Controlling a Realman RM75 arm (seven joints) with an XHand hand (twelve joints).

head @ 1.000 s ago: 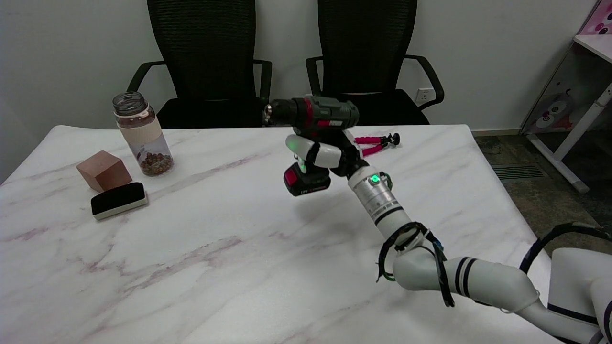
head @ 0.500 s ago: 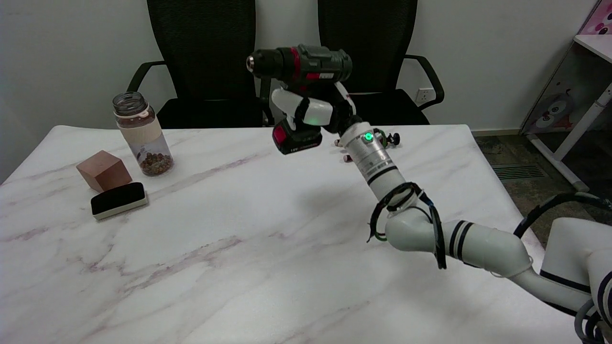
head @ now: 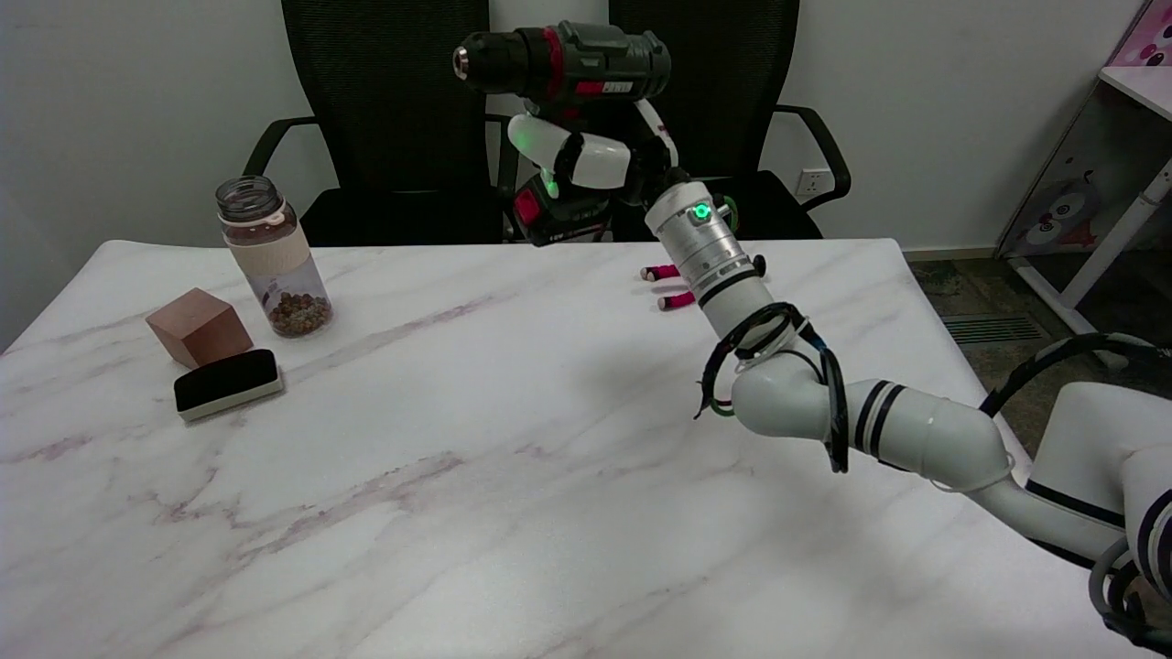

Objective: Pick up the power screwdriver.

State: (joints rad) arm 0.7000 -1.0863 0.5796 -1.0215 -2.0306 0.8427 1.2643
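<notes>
Head view: smooth white fingers (head: 572, 157) wrap the blocky dark power screwdriver (head: 563, 62).

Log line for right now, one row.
phase: lift | right hand: grips power screwdriver by its handle | tool: clear above table, chuck pointing picture-left | task: done

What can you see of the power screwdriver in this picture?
The screwdriver has a dark green and black body that looks like plastic, a red ring behind its black chuck with a metal tip, and a black and red battery at the foot of its handle. It is upright in the air above the table's far edge, chuck pointing to picture left. The right hand grips its handle; nothing else touches it.
</notes>
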